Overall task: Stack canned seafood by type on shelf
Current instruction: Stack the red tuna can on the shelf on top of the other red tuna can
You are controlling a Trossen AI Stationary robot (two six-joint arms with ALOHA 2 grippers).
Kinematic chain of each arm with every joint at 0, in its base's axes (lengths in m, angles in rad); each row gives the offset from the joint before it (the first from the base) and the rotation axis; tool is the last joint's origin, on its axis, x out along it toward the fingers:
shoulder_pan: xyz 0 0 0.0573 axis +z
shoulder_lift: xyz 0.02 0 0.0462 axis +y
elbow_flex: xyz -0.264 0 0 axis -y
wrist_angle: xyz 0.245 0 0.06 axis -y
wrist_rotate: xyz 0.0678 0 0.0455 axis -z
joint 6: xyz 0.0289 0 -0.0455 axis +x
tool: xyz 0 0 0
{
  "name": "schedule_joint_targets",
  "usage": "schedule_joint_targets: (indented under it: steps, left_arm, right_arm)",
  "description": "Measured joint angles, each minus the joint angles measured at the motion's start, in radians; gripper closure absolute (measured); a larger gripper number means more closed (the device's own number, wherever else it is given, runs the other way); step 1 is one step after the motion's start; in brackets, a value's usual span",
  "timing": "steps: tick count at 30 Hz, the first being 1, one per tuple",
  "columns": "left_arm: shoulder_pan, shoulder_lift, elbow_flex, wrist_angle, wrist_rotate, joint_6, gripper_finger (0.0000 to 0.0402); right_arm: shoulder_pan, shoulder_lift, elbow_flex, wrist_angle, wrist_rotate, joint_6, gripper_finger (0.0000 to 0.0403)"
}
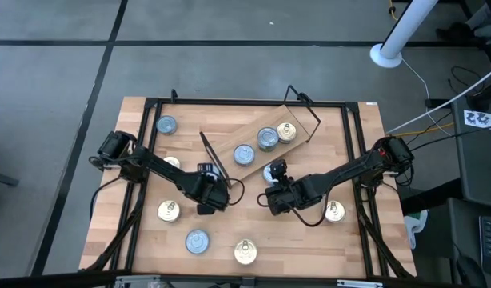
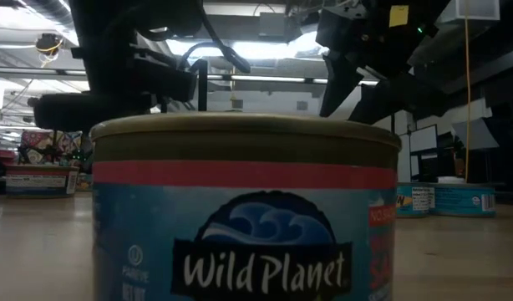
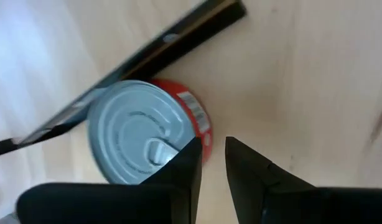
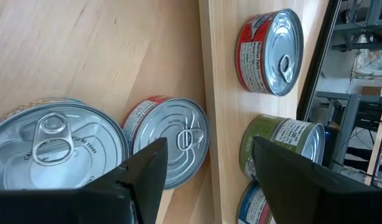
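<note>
**Step in hand: pick-up.** Three tins (image 1: 268, 138) already sit in a row on the shelf (image 4: 219, 74), which lies askew near the table's (image 1: 349, 248) far edge, at its middle. None is stacked yet. The rest are loose:

- one by the far left corner
- four along the near edge and near the left edge
- one near the right edge
- one of those four, close in front of the low camera

**Right gripper** (image 4: 206, 155): at mid-table, just short of the shelf's near edge, jaws spread wide and empty. Two tins lie below it on the table; the red-labelled tin (image 4: 169, 146) lies closest to its line (the likely pick, as I judge it).

**Left gripper** (image 3: 211, 149): by the shelf's left end, fingers nearly together with a narrow gap, grasping nothing. A silver-topped tin (image 3: 141, 137) lies just beside one finger, not between them, close to the black wire leg (image 3: 172, 40).

**Next move:**

- The right gripper needs to lower squarely over the tin's rim and close on it.
- The left gripper must open wider before any grasp.

**Clearances:**

- The shelf edge and the neighbouring tin crowd the right gripper.
- The wire leg crowds the left.
- Open room remains at the table's near middle.
</note>
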Motion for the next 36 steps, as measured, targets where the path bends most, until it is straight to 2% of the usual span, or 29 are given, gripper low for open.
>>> schedule_joint_targets:
  steps: [9,17,21,25,31,36]
  left_arm:
    - [0.009,0.0,-0.001,0.0,-0.018,-0.02,0.0334]
    - [0.022,-0.001,-0.051,0.053,-0.025,-0.025,0.0334]
    - [0.019,-0.001,-0.051,0.054,-0.025,-0.028,0.0334]
    - [0.02,-0.002,-0.052,0.054,-0.003,-0.027,0.0344]
    - [0.019,-0.005,-0.051,0.054,0.022,-0.045,0.0394]
    - [0.015,-0.004,-0.046,0.056,0.028,-0.047,0.0394]
  right_arm:
    - [0.0,0.0,0.0,0.0,0.0,0.0,0.0169]
    - [0.0,0.0,0.0,0.0,-0.001,0.0,0.0169]
    - [0.0,0.001,0.0,0.0,-0.029,-0.002,0.0169]
    - [0.0,0.001,0.0,0.003,-0.08,-0.003,0.0169]
    - [0.0,0.001,-0.001,0.082,-0.212,-0.004,0.0169]
    - [0.0,0.001,-0.001,0.206,-0.312,-0.009,0.0169]
